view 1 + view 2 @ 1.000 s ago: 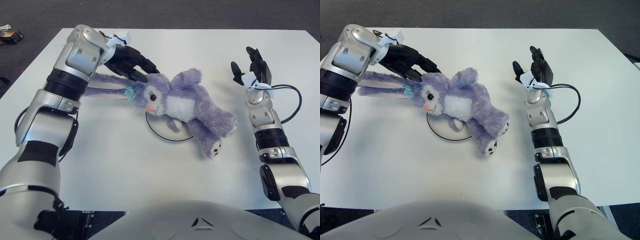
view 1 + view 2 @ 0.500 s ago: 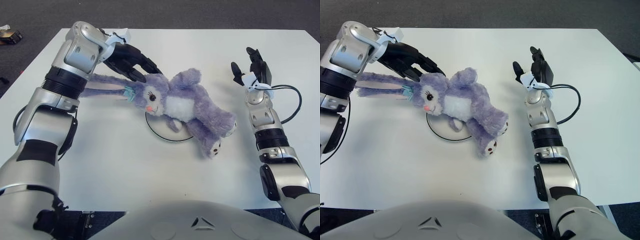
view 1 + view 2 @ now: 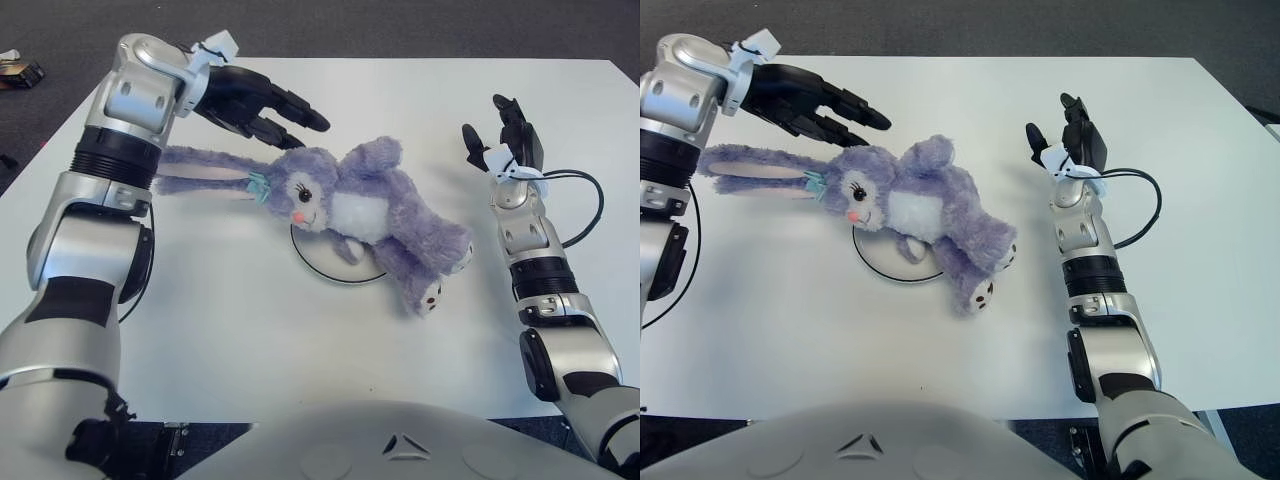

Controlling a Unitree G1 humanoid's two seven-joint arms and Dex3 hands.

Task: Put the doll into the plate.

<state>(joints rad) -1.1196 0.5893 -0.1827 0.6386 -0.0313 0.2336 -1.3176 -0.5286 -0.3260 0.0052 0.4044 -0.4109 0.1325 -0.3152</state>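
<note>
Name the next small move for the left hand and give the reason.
Probably lift the left hand clear toward the table's far edge. It hovers open above the doll's ears, holding nothing, and the doll already lies across the plate. The right hand shows idle to the doll's right.

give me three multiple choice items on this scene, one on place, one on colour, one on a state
1. Where does the doll lie?
A. over the plate
B. on the floor
C. in the right hand

2. What colour is the doll?
A. green
B. purple
C. red

3. How is the left hand?
A. clamped on the doll's ear
B. open above the doll's head
C. out of view

Key: 1 A, the doll covers most of the plate. 2 B, its fur is purple. 3 B, the left hand has spread fingers clear of the doll; the right hand shows right of it.
</note>
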